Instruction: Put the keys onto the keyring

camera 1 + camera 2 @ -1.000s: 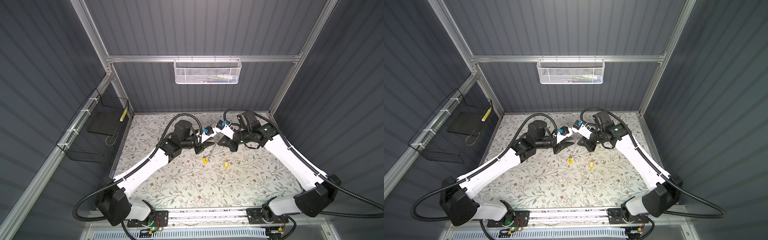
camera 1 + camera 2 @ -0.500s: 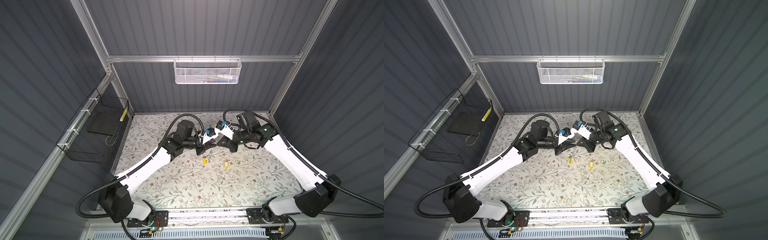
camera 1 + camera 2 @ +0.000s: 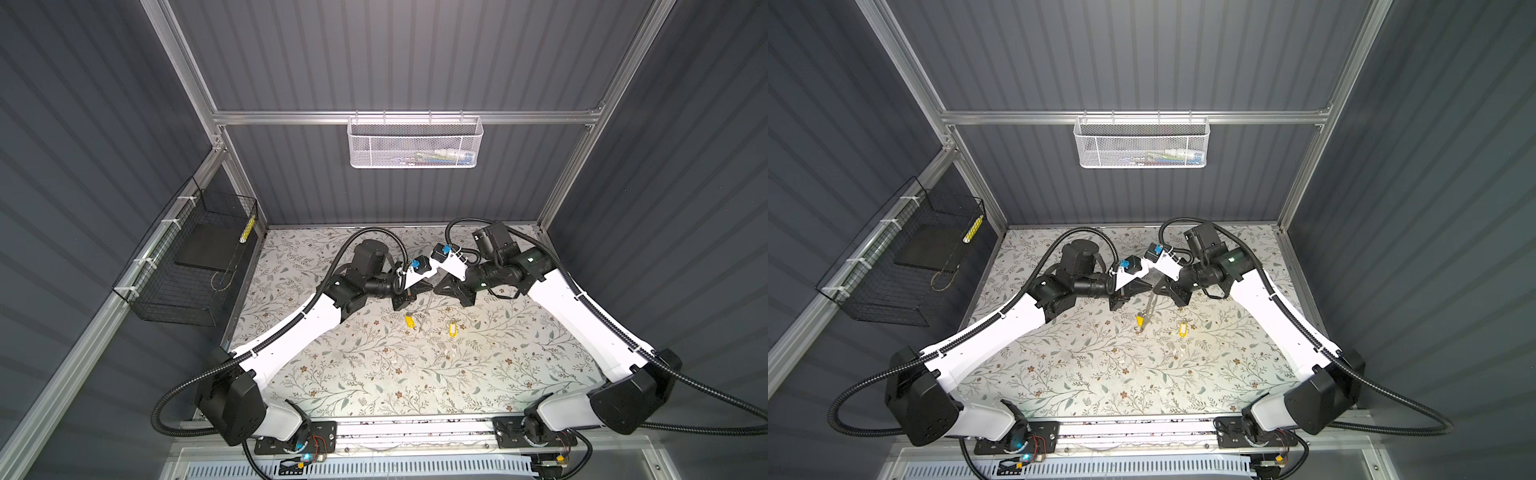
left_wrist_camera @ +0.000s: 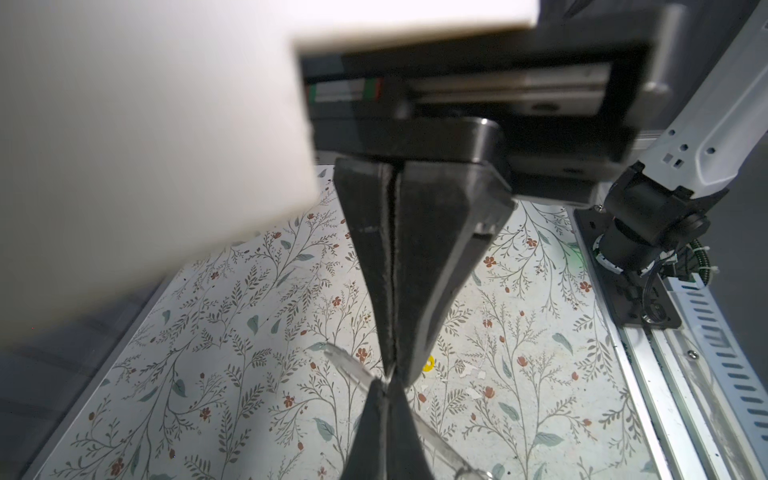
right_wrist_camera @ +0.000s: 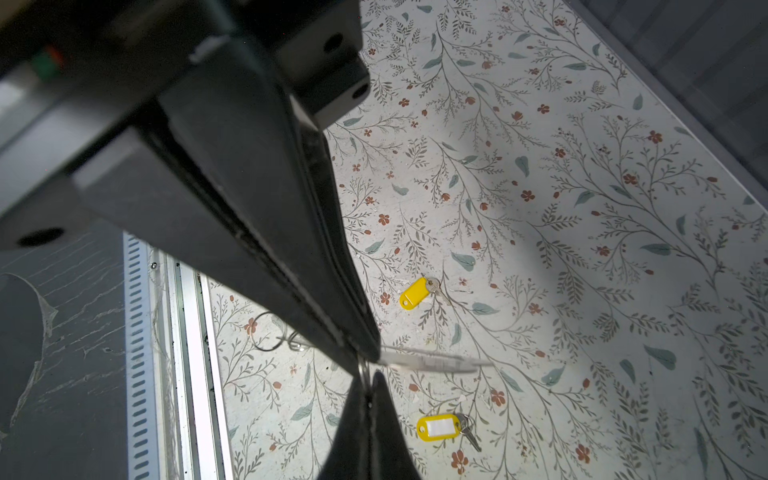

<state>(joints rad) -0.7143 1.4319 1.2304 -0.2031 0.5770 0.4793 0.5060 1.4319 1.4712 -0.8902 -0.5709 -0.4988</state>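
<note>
Two keys (image 5: pixel 414 293), small yellow plastic tags each with a little silvery metal piece on one end, are lying flat on the floral-print table (image 3: pixel 374 374). They sit a bit apart from each other and touch nothing else. Both top views show them as well, one tag (image 3: pixel 1140 321) more toward the left arm's side and the second tag (image 3: pixel 1182 328) toward the right arm's side. Neither one is on the keyring yet.

The keyring (image 5: pixel 428 360) is a thin clear plastic strip with a silvery wire loop at one end. It's up in the air over the back-middle of the table, right where the two arms meet tip to tip. In a top view its lower end dangles down close to the left-side tag.

The right gripper (image 5: pixel 366 358) has its jaws pressed together and is pinching the keyring right at the tip. The left gripper (image 4: pixel 392 370) is closed down to a hairline seam, nose to nose with the right one. It might be nipping the same piece, but the tips overlap and it's blurry there, so I can't tell for sure.
</note>
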